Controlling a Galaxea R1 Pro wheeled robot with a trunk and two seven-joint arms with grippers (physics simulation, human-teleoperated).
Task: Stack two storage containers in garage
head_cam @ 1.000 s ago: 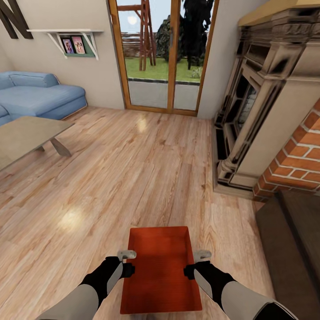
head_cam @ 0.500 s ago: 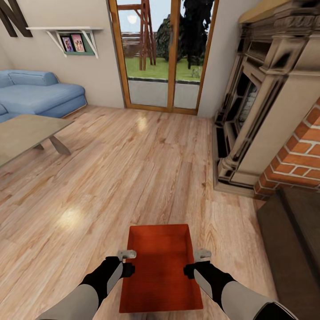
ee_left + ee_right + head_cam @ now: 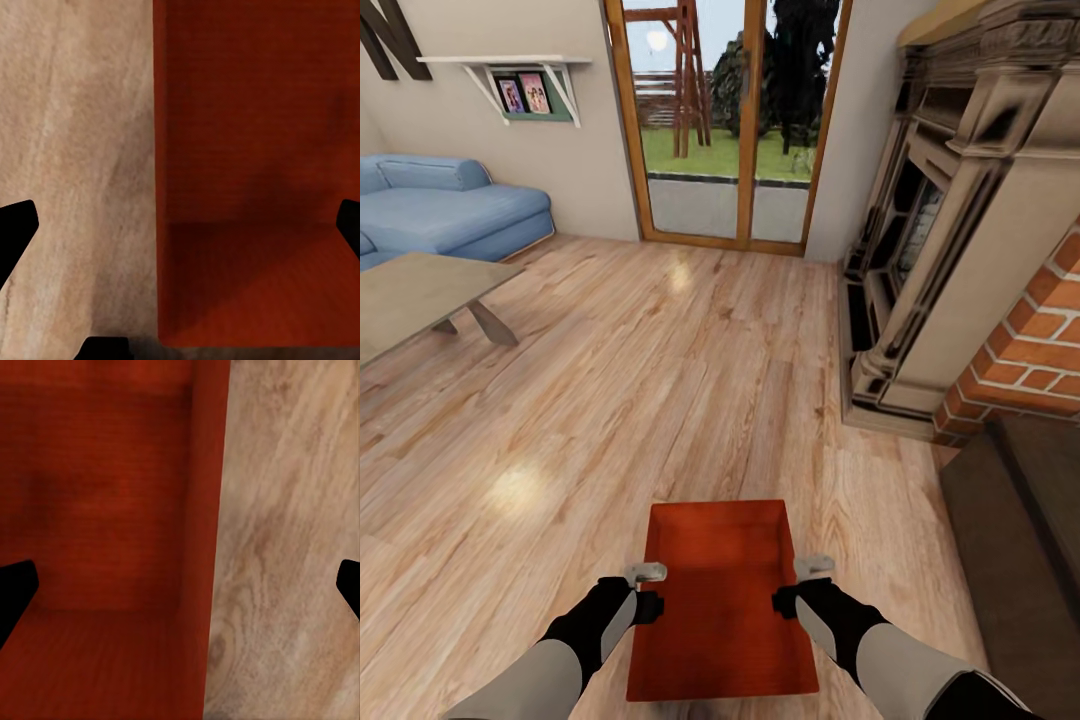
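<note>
With both jaws spread astride the side walls of the storage container (image 3: 720, 600) at your 12 o'clock, gripping nothing, lifting now would leave it behind.

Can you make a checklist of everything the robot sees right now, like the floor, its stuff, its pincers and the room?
Surface: light wood plank floor, glossy.
Job's things: one orange-red container, open top, empty, between both arms.
Clutter: nothing seen.
Pincers: left pincer and right pincer straddle the container's side walls; wrist views show both wide open.
Cables: nothing seen.
Surroundings: blue sofa, low table, glass doors, fireplace.
</note>
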